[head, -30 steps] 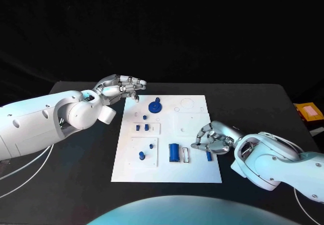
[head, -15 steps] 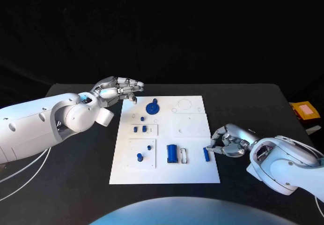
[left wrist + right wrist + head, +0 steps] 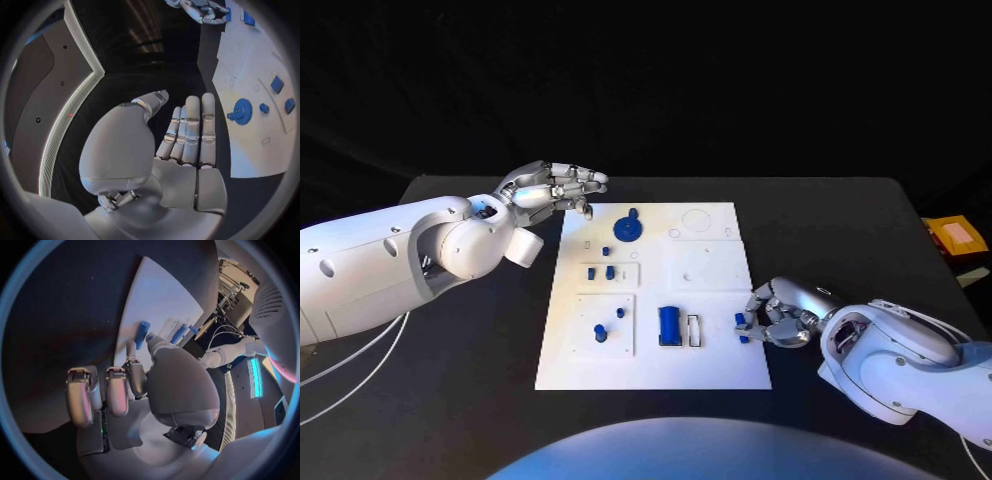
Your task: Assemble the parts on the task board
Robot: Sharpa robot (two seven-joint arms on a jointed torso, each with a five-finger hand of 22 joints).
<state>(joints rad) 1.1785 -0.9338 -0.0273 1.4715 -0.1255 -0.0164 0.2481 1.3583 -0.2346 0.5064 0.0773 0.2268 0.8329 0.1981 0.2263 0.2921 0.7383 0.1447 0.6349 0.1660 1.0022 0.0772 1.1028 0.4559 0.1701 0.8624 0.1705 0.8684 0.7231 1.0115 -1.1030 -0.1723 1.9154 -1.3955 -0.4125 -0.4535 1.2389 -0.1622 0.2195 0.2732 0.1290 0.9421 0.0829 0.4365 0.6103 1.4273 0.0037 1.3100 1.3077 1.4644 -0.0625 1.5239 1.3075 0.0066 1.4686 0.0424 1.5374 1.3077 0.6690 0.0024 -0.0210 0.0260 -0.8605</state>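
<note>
The parts lie scattered on the board [image 3: 718, 375], and the right hand [image 3: 776, 313] has shifted a little at the board's right edge, fingers curled around a small blue peg [image 3: 741, 322] that now stands upright where it lay flat a moment ago. To me that looks like a grasp being secured before insertion. Further out, the block [image 3: 671, 325] sits near the peg, and the left hand [image 3: 557, 188] hovers, fingers apart and holding nothing, beside the board's far corner near the gear [image 3: 630, 228].

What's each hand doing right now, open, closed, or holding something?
Left hand: open, fingers extended, holding nothing.
Right hand: pinching a small blue part at the task board's right edge.
</note>
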